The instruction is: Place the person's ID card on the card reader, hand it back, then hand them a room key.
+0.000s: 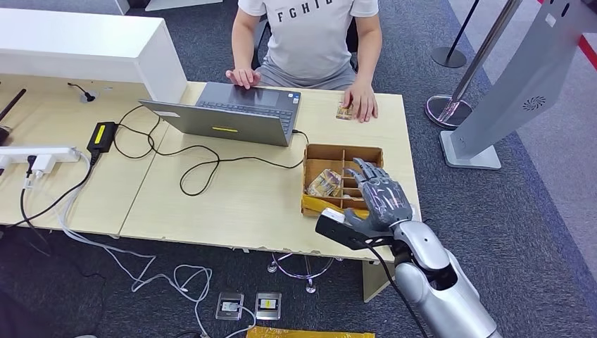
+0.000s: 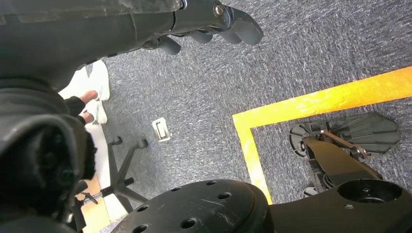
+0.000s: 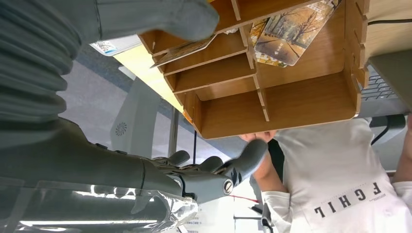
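My right hand (image 1: 376, 193) hovers over the near right part of a wooden divided box (image 1: 320, 153) at the table's front right, fingers spread and holding nothing. Picture-printed cards (image 1: 325, 183) lie in the box's left compartment. The right wrist view shows my thumb (image 3: 184, 19) close above one tilted card (image 3: 187, 46), more cards (image 3: 286, 36) beside it, and my fingers (image 3: 218, 170) well apart from the thumb. Across the table a seated person rests a hand on a small card (image 1: 343, 111). My left hand (image 2: 214, 17) hangs over the carpet, fingers loosely bent with nothing in them.
An open laptop (image 1: 232, 113) sits before the person, its cable looping across the table (image 1: 232, 204) to the power brick. A power brick (image 1: 102, 135) and power strip (image 1: 39, 156) lie at the left. A grey kiosk stand (image 1: 507, 91) rises to the right.
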### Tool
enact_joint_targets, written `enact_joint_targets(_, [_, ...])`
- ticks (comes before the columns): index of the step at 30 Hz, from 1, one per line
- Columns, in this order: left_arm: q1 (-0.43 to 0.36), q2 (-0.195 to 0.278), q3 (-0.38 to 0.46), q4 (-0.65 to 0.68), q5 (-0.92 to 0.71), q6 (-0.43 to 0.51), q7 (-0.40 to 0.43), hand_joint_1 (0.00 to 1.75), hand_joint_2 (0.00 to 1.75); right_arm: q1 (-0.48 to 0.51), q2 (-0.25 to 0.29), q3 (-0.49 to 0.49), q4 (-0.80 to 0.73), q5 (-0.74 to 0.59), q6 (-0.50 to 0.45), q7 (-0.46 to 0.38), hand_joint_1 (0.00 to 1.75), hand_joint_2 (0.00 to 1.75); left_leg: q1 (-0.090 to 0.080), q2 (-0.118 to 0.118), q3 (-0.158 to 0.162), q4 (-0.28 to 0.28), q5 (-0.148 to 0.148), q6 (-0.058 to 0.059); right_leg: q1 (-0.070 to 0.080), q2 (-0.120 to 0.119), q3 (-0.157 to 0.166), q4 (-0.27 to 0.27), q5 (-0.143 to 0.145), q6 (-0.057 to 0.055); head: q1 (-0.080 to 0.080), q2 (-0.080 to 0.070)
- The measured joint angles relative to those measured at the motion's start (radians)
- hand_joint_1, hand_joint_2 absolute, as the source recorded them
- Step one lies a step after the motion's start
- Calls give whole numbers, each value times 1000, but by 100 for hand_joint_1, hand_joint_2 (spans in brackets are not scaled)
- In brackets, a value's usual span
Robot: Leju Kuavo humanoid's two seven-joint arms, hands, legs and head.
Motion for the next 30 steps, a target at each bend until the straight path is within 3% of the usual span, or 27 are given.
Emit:
enact_joint_targets(6, [-3, 0, 0, 0, -3, -3, 0, 0, 0, -14, 7, 3, 0, -3, 17, -2, 28, 175, 0, 0, 0, 0, 0, 0, 0, 0, 0, 0, 0, 0, 0, 0])
enact_joint_targets(7, [-4, 0, 0, 0, -4, -3, 0, 0, 0, -17, 8, 4, 0, -4, 20, -2, 51, 175, 0, 0, 0, 0, 0, 0, 0, 0, 0, 0, 0, 0, 0, 0])
enact_joint_targets(10, [-7, 0, 0, 0, -6, -8, 1, 0, 0, -22, 10, 5, 0, -10, 28, -2, 149, 175, 0, 0, 0, 0, 0, 0, 0, 0, 0, 0, 0, 0, 0, 0])
enact_joint_targets(11, [-8, 0, 0, 0, -8, -10, 2, 0, 0, -23, 10, 5, 0, -13, 32, -1, 150, 175, 0, 0, 0, 0, 0, 0, 0, 0, 0, 0, 0, 0, 0, 0])
enact_joint_targets(14, [-11, 0, -1, 0, -14, -14, 5, 0, 0, -24, 10, 6, 0, -23, 43, 2, 113, 175, 0, 0, 0, 0, 0, 0, 0, 0, 0, 0, 0, 0, 0, 0])
enact_joint_targets(18, [-17, 0, -1, 0, -21, -21, 12, 0, 0, -24, 9, 10, -2, -33, 55, 17, 159, 175, 0, 0, 0, 0, 0, 0, 0, 0, 0, 0, 0, 0, 0, 0])
enact_joint_targets(23, [-22, 0, -1, 0, -28, -24, 15, 0, 0, -24, 5, 14, -6, -45, 67, 35, 162, 175, 0, 0, 0, 0, 0, 0, 0, 0, 0, 0, 0, 0, 0, 0])
enact_joint_targets(30, [-28, 0, -1, 0, -38, -27, 21, 0, 0, -24, -1, 15, -6, -53, 67, 47, 152, 175, 0, 0, 0, 0, 0, 0, 0, 0, 0, 0, 0, 0, 0, 0])
